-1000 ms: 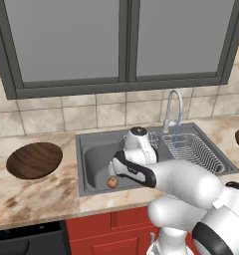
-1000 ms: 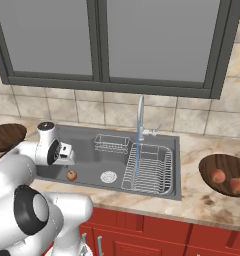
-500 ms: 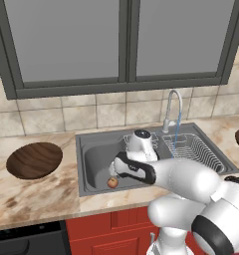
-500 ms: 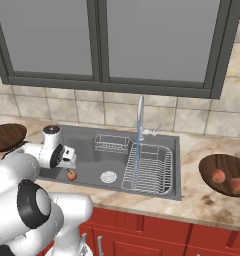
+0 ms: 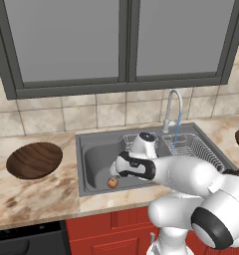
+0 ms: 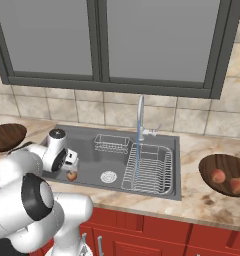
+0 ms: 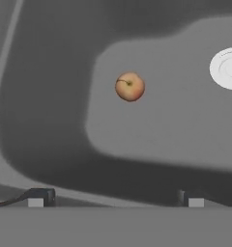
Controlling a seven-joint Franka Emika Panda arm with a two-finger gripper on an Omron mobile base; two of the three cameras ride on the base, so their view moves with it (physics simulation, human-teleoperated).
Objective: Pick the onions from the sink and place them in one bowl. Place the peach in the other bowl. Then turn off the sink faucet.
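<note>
Ahead of hand (image 7: 115, 198) — peach (image 7: 130, 86) — apart

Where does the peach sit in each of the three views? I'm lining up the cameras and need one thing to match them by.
Left base view: the peach lies on the sink floor near the front left corner, just below the arm's wrist.
Right base view: low at the left, beside the arm, left of the drain.
Hand view: above centre, ahead of the open gripper.
Shared landmark: the peach.
</note>
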